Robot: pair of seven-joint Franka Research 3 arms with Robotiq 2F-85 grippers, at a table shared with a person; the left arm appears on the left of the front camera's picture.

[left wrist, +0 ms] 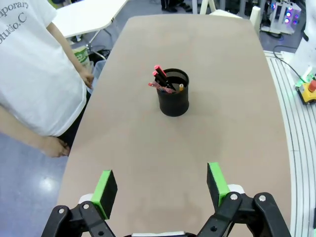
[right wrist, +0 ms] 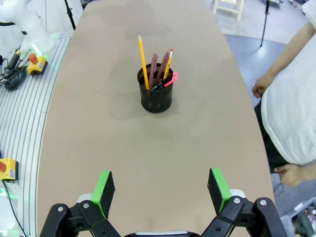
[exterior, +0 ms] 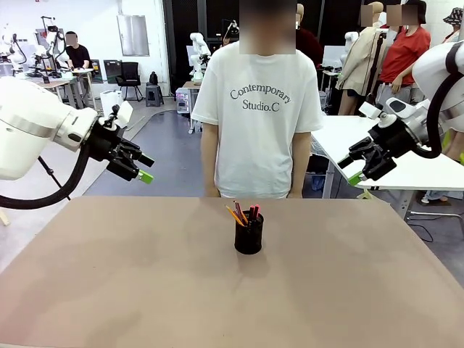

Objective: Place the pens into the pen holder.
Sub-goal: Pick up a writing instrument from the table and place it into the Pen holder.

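Tan table: pens upright in pen holder.

The brown bench carries a black mesh pen holder, standing upright between and ahead of both claws.

The desk has a matt, smooth pinkish-brown top with faint darker smudges. The pen holder is black wire mesh, dull and see-through at the rim. The pens look like smooth plastic, the yellow pencil like painted wood. Each hand, left and right, is matt black plastic or metal with bright green rubbery pads. The arm shells are glossy white plastic. The person's T-shirt is soft white cloth.
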